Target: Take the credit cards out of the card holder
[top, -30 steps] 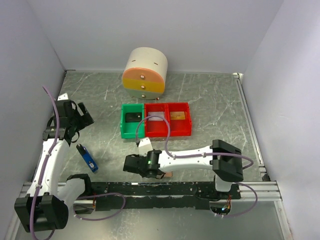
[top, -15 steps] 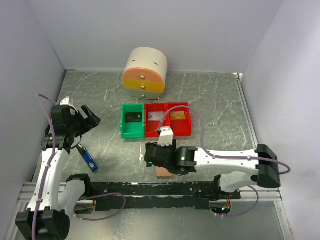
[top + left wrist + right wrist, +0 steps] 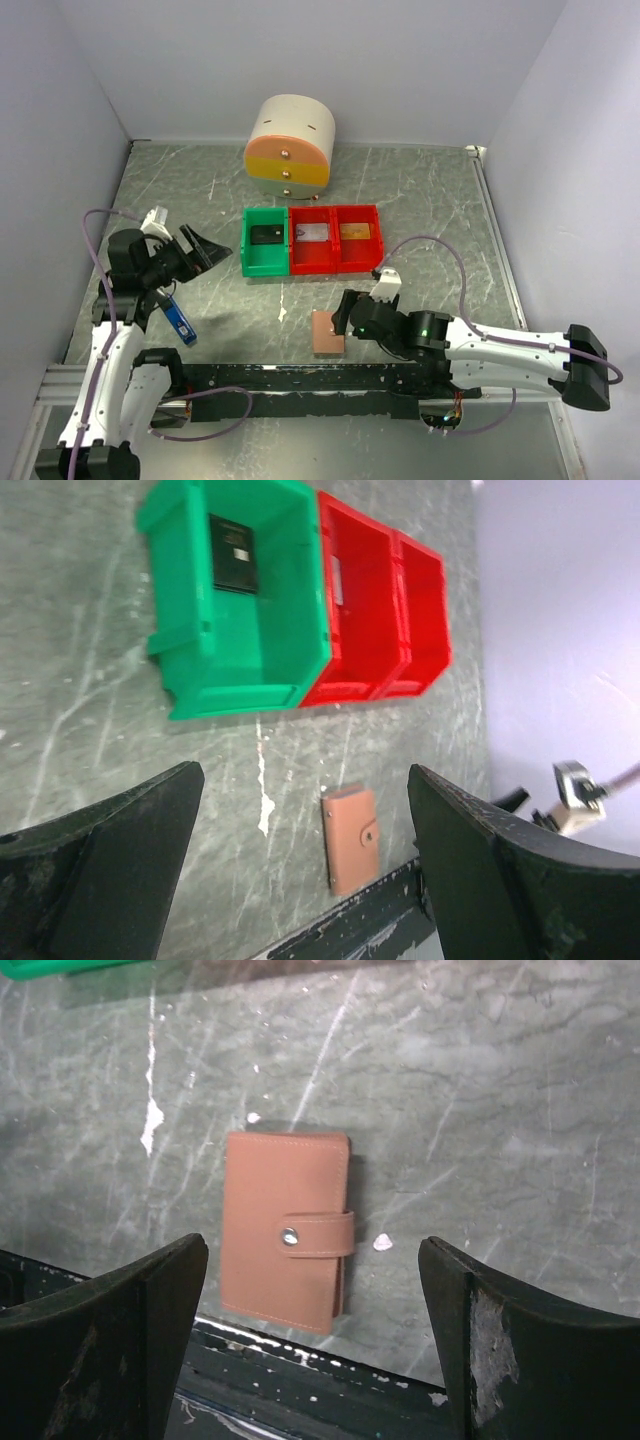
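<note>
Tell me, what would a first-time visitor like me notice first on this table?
Probably the bright row of bins mid-table, one green bin beside two red bins, with a round cream, yellow and orange drawer unit behind them. Then the tan card holder, snapped shut, lying at the near edge with the right gripper open close by.

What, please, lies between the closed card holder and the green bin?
Only bare table with a white scuff. The left wrist view shows no object on that stretch between the card holder and the green bin.
</note>
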{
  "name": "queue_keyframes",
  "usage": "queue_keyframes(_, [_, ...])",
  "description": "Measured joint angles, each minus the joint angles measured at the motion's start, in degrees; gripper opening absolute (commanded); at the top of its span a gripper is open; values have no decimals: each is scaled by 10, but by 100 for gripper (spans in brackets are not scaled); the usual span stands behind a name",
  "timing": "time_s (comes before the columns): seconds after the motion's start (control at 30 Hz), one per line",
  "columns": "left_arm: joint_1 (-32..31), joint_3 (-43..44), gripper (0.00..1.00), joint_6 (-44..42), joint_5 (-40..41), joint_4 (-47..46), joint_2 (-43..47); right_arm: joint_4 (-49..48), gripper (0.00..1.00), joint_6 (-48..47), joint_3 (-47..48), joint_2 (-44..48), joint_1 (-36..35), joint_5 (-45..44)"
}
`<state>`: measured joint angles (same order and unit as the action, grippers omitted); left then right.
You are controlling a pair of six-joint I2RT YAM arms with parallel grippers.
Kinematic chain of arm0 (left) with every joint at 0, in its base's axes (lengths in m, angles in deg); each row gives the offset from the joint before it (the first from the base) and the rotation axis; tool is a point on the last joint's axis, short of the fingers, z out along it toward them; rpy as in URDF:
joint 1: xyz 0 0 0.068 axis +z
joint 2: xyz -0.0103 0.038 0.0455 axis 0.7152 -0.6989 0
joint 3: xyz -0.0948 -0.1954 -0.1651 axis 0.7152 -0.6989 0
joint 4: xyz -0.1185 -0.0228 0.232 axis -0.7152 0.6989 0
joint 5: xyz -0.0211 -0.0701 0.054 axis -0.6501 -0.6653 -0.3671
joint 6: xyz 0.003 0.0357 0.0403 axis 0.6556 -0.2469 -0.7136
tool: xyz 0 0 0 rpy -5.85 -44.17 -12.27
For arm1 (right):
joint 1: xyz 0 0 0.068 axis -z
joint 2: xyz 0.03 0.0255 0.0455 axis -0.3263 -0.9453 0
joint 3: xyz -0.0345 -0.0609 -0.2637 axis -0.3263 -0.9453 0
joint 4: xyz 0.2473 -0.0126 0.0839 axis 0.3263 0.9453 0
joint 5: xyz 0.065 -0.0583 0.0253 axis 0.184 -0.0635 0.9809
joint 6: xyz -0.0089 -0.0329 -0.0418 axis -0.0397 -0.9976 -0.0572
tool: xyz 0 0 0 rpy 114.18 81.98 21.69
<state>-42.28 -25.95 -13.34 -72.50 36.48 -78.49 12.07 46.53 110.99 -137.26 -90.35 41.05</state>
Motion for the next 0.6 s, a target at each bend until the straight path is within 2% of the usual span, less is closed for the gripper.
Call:
queue_keyframes(0.1, [-32,-20,95,6,-13,-33,9,-2,88,19,-24,13,0,6])
queue_keyframes(0.23, [-112,-23,95,5,-2,-60,-32,-4,88,25,-27,12,1,18])
queue_keyframes(0.43, [-318,-10,95,4,101,-81,-123,-3,83,14,-12,-47,1,44])
queue_keyframes(0.5, [-367,14,95,1,144,-72,-157,2,80,9,2,-77,1,51])
queue_keyframes(0.6, [-403,26,95,2,189,-75,-170,-4,77,-3,9,-103,0,64])
